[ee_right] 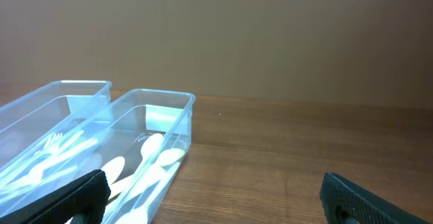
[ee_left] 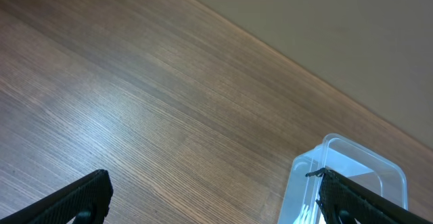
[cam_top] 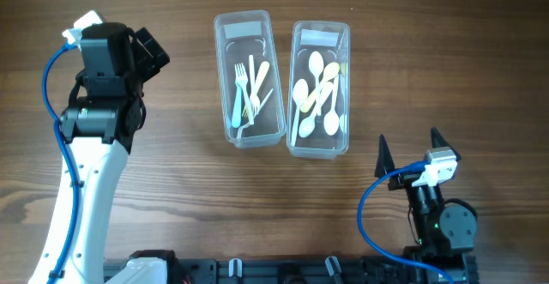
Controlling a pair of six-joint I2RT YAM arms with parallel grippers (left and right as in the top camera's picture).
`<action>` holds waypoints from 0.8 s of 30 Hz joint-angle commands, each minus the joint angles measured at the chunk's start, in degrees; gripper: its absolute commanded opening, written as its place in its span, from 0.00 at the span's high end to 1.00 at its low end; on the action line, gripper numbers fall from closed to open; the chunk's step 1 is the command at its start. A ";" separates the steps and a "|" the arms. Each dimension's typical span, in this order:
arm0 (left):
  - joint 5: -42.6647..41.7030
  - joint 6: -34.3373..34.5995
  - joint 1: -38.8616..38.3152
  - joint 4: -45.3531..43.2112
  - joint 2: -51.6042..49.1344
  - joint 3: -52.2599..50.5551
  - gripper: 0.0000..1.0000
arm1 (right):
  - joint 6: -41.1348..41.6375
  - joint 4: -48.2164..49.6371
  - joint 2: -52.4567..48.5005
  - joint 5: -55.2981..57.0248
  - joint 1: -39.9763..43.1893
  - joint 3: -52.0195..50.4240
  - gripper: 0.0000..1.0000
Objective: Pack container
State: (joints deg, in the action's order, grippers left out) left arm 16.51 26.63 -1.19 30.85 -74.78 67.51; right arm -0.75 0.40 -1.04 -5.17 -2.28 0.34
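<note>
Two clear plastic containers stand side by side at the table's middle back. The left container [cam_top: 250,78] holds several forks [cam_top: 247,91]. The right container [cam_top: 320,88] holds several spoons [cam_top: 316,91]. My left gripper [cam_top: 147,52] is open and empty, raised to the left of the fork container, whose corner shows in the left wrist view [ee_left: 352,176]. My right gripper [cam_top: 410,151] is open and empty at the front right, near the arm's base. The right wrist view shows the spoon container [ee_right: 145,156] and the fork container [ee_right: 47,136] ahead to the left.
The wooden table [cam_top: 171,190] carries nothing else loose. The arm mounts and a black rail [cam_top: 283,271] run along the front edge. A blue cable [cam_top: 56,104] loops beside the left arm.
</note>
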 commanded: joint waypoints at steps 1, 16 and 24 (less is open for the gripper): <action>0.70 -0.90 0.31 -0.13 -0.11 0.44 0.00 | -0.72 0.04 0.83 -1.09 0.28 -0.04 0.00; 0.70 -0.90 0.31 1.60 18.75 0.28 0.00 | -0.74 0.04 0.83 -1.09 0.28 -0.04 0.00; 0.72 -0.90 0.31 6.97 45.57 0.26 0.00 | -0.72 0.04 0.83 -1.09 0.28 -0.04 0.00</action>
State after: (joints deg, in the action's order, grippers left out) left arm 16.67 26.65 -1.10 34.13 -36.32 67.66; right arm -0.75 0.25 -0.89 -5.17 -2.24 0.34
